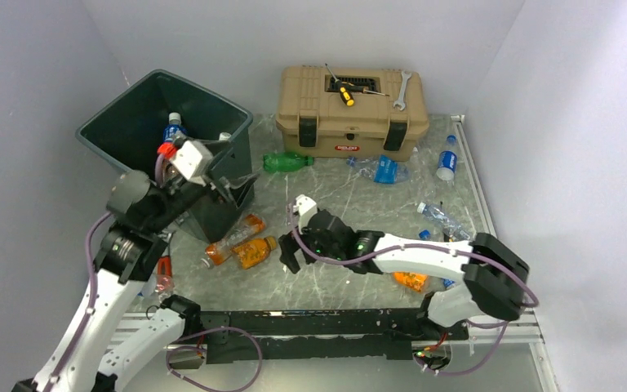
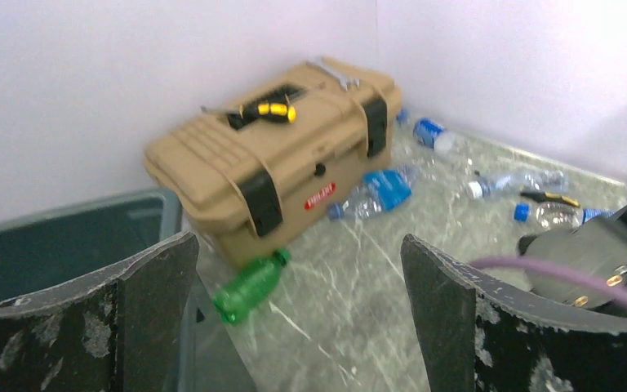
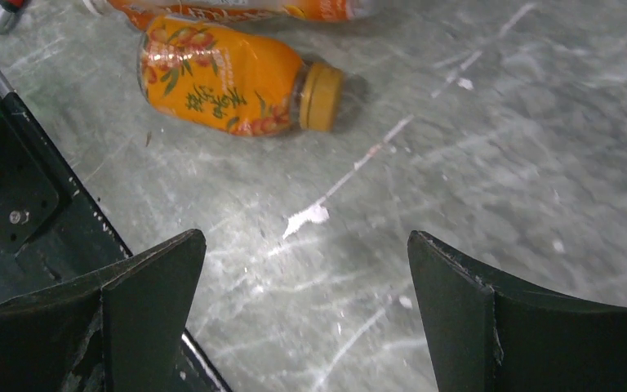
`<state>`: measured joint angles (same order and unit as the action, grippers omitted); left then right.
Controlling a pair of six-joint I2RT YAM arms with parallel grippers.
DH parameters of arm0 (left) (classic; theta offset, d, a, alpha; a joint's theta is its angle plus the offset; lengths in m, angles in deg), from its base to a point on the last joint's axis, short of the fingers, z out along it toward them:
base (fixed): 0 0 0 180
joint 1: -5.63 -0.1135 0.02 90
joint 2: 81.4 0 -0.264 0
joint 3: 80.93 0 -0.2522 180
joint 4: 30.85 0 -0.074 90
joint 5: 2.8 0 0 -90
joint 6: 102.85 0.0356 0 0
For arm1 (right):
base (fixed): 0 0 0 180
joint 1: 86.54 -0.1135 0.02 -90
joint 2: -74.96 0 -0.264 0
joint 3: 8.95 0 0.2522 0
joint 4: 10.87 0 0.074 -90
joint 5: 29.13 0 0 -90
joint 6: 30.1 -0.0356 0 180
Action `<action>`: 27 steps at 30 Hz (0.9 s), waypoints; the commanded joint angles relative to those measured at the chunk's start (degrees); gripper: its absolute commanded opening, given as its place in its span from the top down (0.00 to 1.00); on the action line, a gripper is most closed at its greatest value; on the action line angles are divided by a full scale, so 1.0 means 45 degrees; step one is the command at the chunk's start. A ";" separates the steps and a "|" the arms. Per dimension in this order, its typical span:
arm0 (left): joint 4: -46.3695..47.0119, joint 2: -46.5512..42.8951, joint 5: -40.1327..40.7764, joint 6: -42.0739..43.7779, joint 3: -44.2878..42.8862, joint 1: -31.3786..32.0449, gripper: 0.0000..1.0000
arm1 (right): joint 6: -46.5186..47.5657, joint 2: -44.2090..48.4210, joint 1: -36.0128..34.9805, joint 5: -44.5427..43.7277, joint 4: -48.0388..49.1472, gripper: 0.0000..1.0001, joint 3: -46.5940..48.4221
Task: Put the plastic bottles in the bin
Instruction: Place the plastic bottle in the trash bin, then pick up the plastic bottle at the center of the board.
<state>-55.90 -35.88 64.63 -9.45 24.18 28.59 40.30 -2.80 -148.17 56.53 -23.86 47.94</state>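
Observation:
The dark green bin (image 1: 122, 122) stands at the back left with a blue-labelled bottle (image 1: 173, 129) inside it. My left gripper (image 1: 241, 184) hovers open and empty over the bin's near right corner (image 2: 65, 245); a green bottle (image 2: 249, 286) lies beyond its fingers. My right gripper (image 1: 288, 247) hangs open and empty low over the table, just right of a short orange bottle (image 3: 229, 77) with a second orange bottle (image 3: 237, 8) behind it. More bottles lie scattered on the table: a clear one with a blue label (image 1: 384, 170), another (image 1: 447, 159) at the back right, a clear one (image 1: 441, 219) on the right.
A tan toolbox (image 1: 351, 110) with a yellow-handled screwdriver (image 1: 344, 94) and a wrench (image 1: 400, 88) on its lid stands at the back. An orange bottle (image 1: 411, 281) lies partly under the right arm. The black mounting rail (image 1: 318, 322) runs along the near edge. White walls close in on three sides.

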 commanded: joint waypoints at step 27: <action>0.3516 -0.2483 0.1220 -0.0184 0.2429 0.0054 0.00 | 0.2275 -0.6831 -0.3233 -0.5794 0.2341 0.00 0.5553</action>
<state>-42.39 -47.42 69.16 -9.32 34.96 28.70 49.86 -30.58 -161.11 36.75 -13.59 68.51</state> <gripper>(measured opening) 0.995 0.996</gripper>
